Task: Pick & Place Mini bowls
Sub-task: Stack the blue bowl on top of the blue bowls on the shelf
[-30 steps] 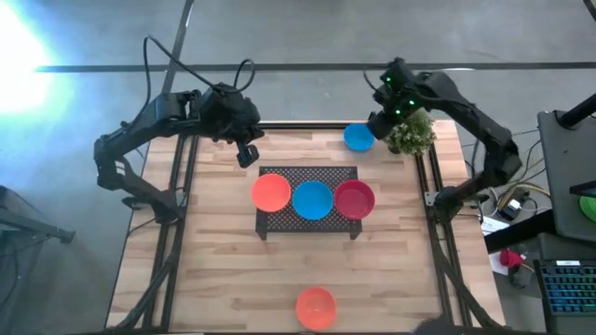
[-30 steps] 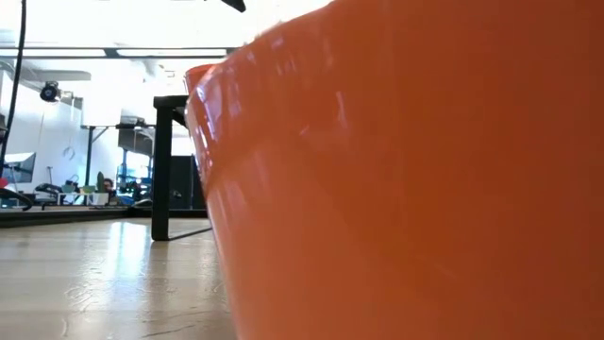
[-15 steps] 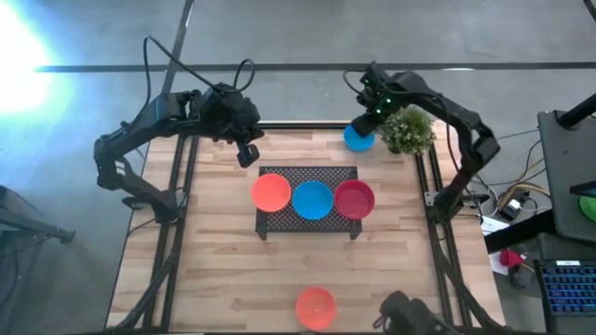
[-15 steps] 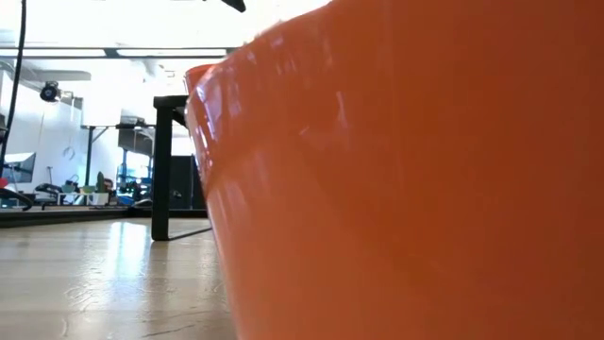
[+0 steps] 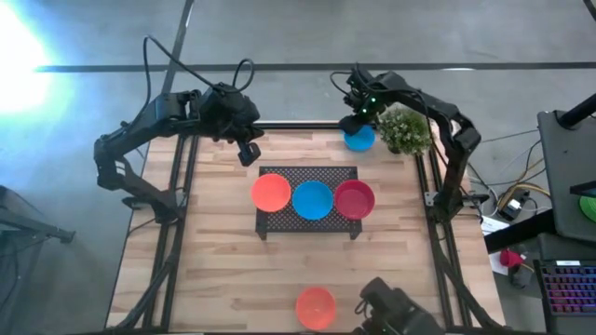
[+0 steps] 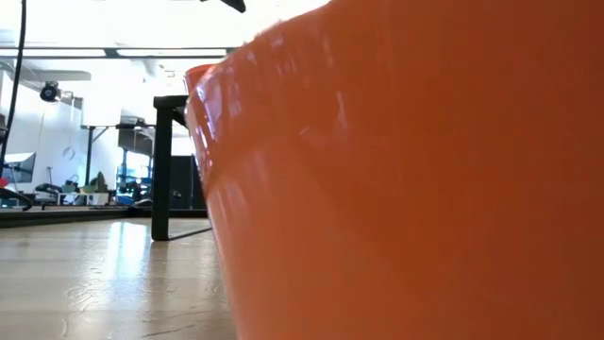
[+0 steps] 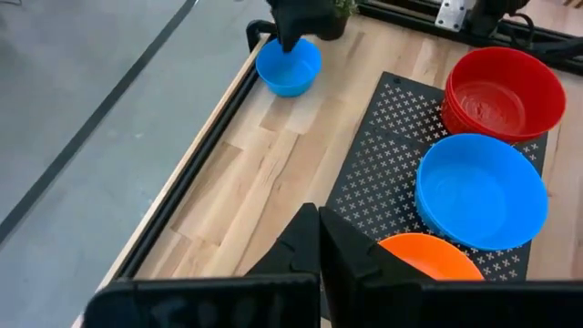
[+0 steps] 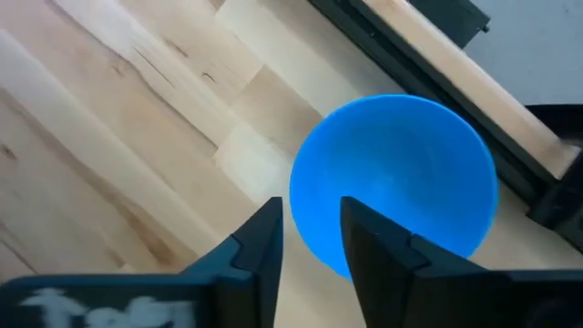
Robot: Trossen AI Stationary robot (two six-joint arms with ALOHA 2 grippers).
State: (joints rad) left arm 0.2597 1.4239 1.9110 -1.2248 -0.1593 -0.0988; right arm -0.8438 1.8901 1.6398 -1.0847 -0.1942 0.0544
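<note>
While bowls [image 5: 313, 199] fill the rack [image 5: 279, 175], pale wooden table [image 5: 223, 270] gleams.

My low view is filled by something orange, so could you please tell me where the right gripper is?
Observer: The right gripper is open, over the edge of a blue bowl at the table's far right corner, beside the plant.
Operator: Thank you. And what is blocking my camera?
Observer: An orange bowl that stands alone at the table's near edge, right in front of your lens.
</note>
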